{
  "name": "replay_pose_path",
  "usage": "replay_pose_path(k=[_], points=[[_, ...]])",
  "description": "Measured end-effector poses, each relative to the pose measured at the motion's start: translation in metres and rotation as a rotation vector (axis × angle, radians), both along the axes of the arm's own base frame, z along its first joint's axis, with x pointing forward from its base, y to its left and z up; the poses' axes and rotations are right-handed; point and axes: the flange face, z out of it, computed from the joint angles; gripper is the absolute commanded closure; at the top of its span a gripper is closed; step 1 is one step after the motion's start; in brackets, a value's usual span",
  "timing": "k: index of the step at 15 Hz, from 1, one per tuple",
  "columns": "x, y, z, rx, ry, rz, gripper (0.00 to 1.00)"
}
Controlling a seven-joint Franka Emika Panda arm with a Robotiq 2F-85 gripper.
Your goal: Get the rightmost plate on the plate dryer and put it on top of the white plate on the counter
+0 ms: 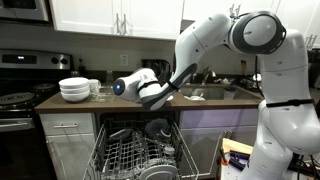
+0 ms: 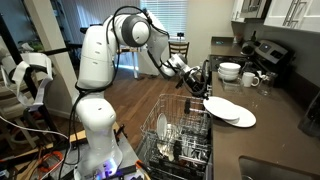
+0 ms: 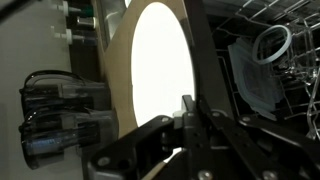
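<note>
My gripper (image 3: 190,112) is shut on the rim of the rightmost plate (image 3: 155,70), a glossy white disc that fills the middle of the wrist view. In an exterior view the gripper (image 2: 203,88) holds this plate (image 2: 220,105) tilted, its far edge over the white plate (image 2: 243,119) that lies on the dark counter (image 2: 285,135). In an exterior view the gripper (image 1: 165,95) is at counter height above the open dishwasher. The wire plate dryer sits below it, and also shows in an exterior view (image 2: 170,135) and in the wrist view (image 3: 285,70).
A stack of deep white bowls (image 1: 75,90) stands on the counter (image 1: 215,100) beside the stove (image 1: 15,100), and also shows in an exterior view (image 2: 230,71) with a mug (image 2: 250,79) next to it. A white plate (image 1: 158,128) stands in the rack.
</note>
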Motion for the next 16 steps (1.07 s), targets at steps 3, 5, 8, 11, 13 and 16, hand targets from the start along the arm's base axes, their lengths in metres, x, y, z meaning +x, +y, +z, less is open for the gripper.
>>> replay_pose_path(k=[3,5,8,11,13,16], points=[[0.003,-0.004,0.002,-0.023,-0.006,0.03,0.95],[0.005,-0.005,0.003,-0.029,-0.008,0.043,0.95],[0.005,-0.005,0.003,-0.032,-0.008,0.046,0.95],[0.005,-0.005,0.002,-0.032,-0.007,0.046,0.99],[0.005,-0.006,-0.003,-0.032,0.001,0.046,0.99],[0.006,-0.01,-0.011,-0.02,0.008,0.048,0.99]])
